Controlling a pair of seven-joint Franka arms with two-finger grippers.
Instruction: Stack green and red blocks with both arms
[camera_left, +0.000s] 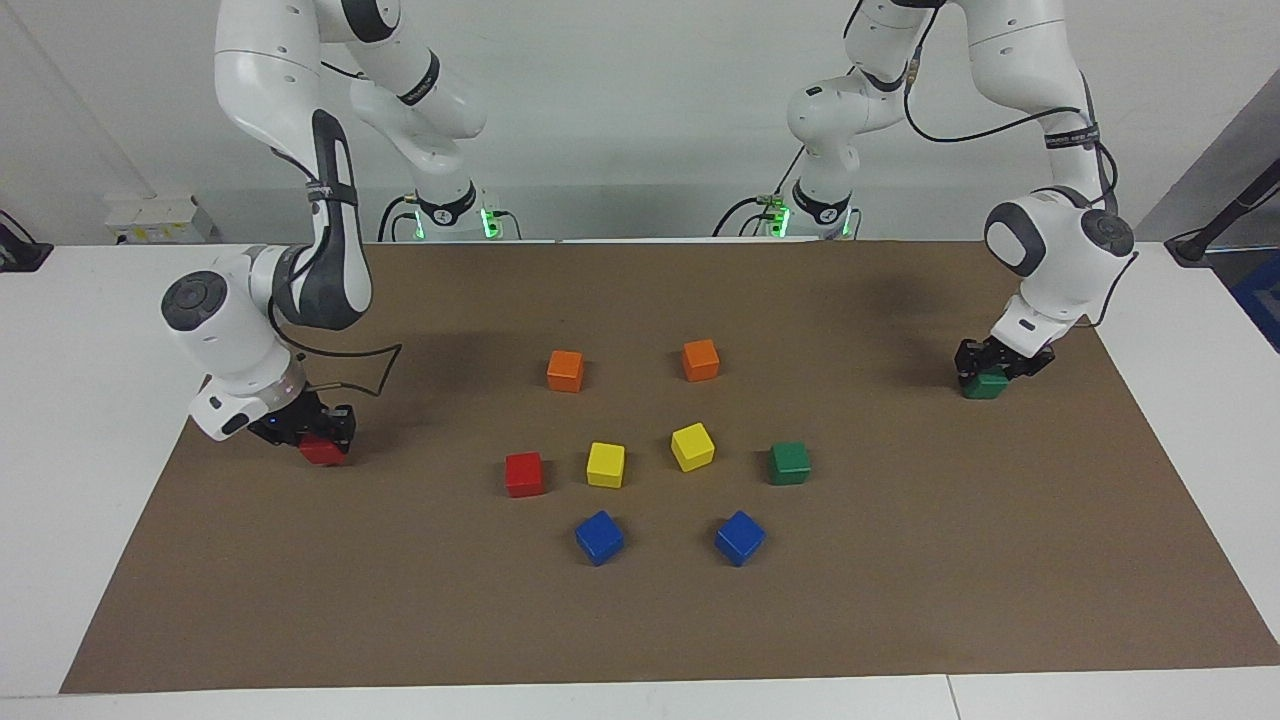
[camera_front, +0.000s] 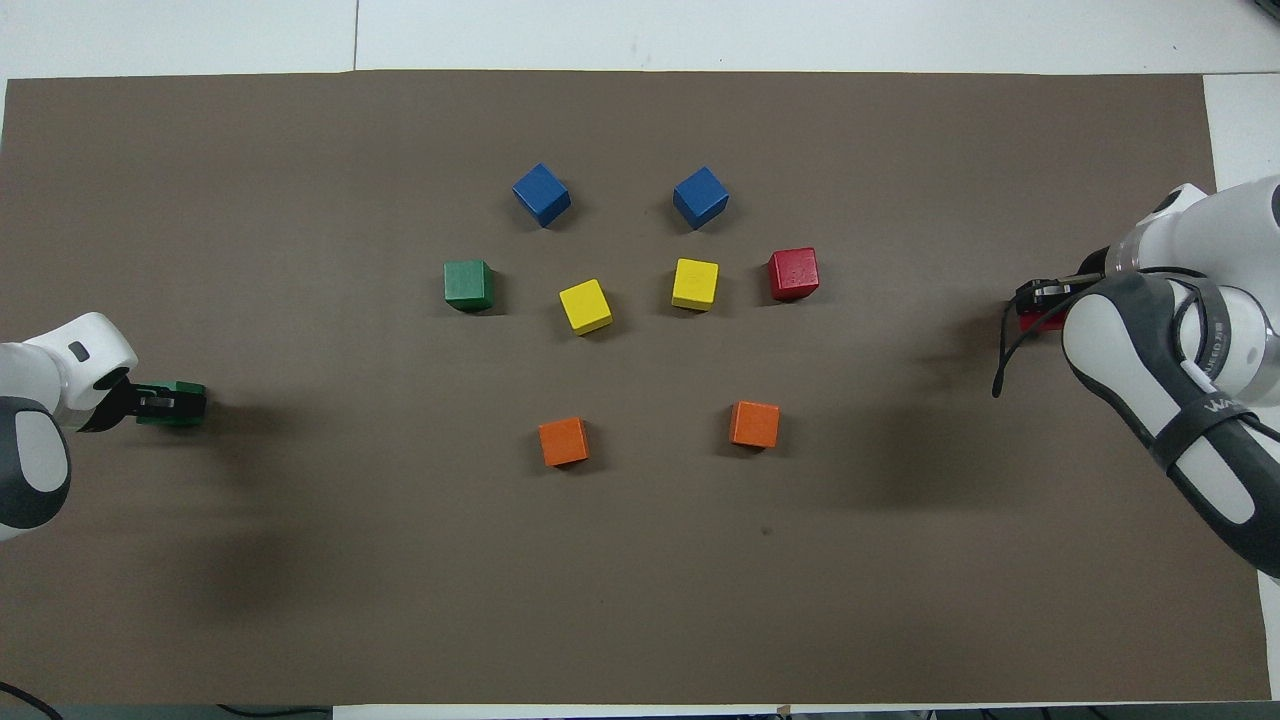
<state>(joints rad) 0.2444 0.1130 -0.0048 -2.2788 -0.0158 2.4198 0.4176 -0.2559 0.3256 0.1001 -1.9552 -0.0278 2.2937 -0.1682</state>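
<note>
left gripper (camera_left: 990, 368) over green block (camera_left: 986, 385) on mat (camera_left: 900, 600), grip unclear, cannot tell; right gripper (camera_left: 312, 430) clamped on red block (camera_left: 322, 451) at mat's edge.

No lettering reads clearly; the strap (camera_front: 1215, 425) on the right arm (camera_front: 1160, 370) bears white letters, too small to read.
</note>
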